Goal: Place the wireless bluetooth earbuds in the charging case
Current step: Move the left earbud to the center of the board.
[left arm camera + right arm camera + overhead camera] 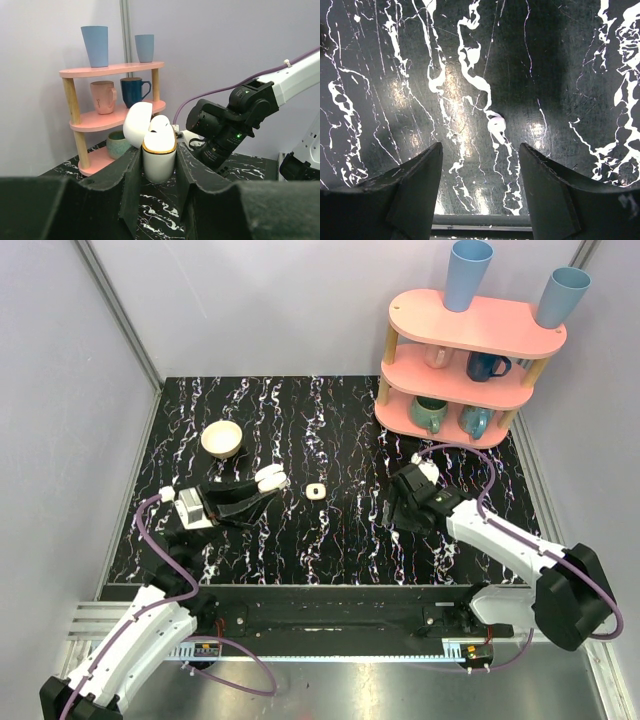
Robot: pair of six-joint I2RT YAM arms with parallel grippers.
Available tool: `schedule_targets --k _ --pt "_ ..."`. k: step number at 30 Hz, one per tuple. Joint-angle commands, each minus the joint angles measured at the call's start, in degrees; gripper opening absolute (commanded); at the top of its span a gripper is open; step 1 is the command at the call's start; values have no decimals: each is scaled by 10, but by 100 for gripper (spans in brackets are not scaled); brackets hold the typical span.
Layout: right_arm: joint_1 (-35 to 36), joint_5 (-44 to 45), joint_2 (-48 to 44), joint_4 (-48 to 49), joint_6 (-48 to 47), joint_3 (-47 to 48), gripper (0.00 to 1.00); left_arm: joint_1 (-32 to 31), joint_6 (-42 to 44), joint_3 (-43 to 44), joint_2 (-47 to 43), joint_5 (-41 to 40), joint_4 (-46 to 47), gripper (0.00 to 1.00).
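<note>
Table (300,550): black marble pattern with white veins; I see glare patches on it under my right wrist camera.
Room: plain lilac walls (60,390); a pink shelf (470,340) of cups (468,275) at the table's far right corner.
Left gripper (158,172): clenched on the charging case (159,162), lid up, over the table's left half.
Right gripper (480,150): jaws apart over one earbud (496,125), which lies on the table right of centre.

pink three-tier shelf (500,325) holding blue cups (468,275) and mugs (487,366), cream bowl (222,438) on the black marbled table (340,430).
</note>
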Motion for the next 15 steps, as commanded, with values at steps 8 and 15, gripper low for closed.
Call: schedule_targets --k 8,15 --pt "-4 29 43 42 22 -15 63 -2 -3 9 4 -1 16 0" --pt "-4 30 71 50 18 -16 56 -3 0 8 1 -7 16 0"
